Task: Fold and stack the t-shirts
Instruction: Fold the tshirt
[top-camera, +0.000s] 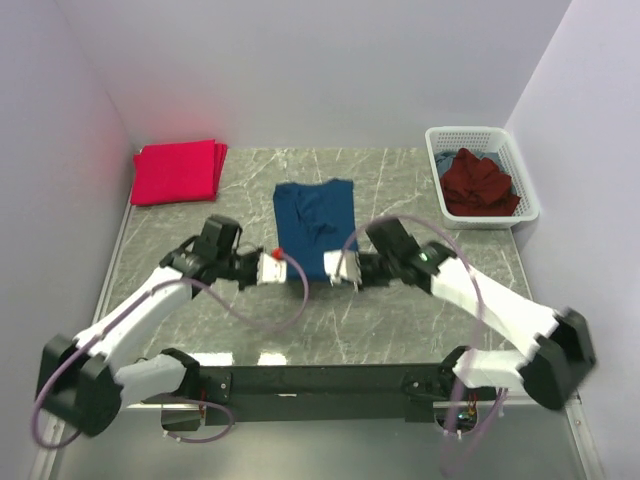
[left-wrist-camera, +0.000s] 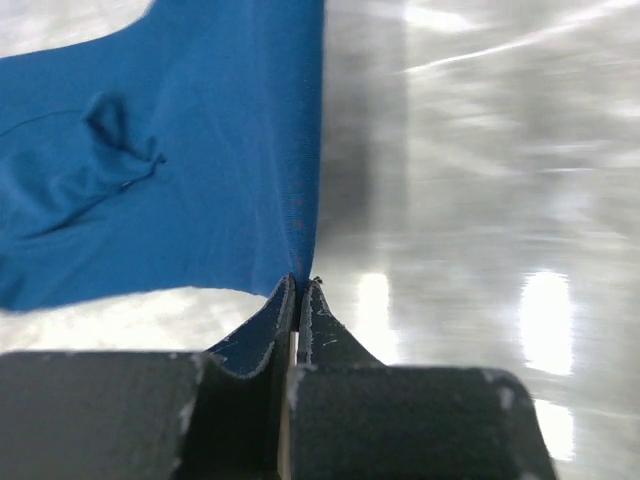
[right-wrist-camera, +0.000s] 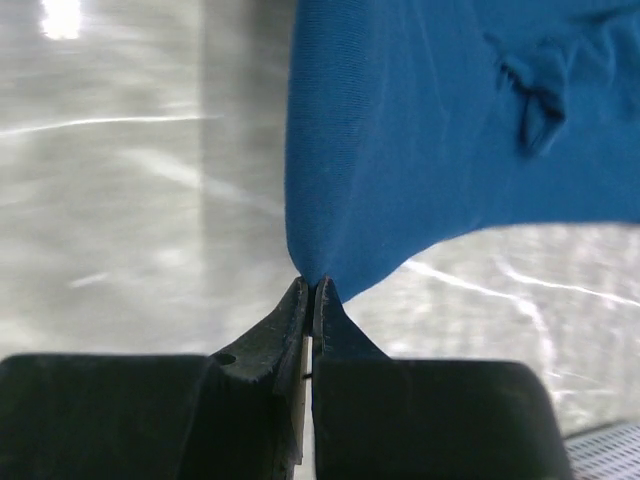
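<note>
The table is a grey, marble-veined slab with a glossy finish that throws back bright patches of lamp light. Pale, plain walls close it in on three sides. Far beyond the right pincer and off to its right, a white lattice basket sits in the table's corner with a crumpled maroon t-shirt inside. Far beyond the left pincer and off to its left, a neat stack of red t-shirts lies in the opposite corner.

Between and just ahead of the two pincers, the blue t-shirt lies as a narrow oblong, stretching away from them toward the back wall. Its cloth is a deep, even blue, mostly smooth, with a small puckered crease near the middle.

The left pincer has its fingers pressed together on the shirt's near left corner, the cloth drawn to a point at the fingertips. The right pincer is likewise clamped tight on the near right corner. The two pincers face each other, close together.
</note>
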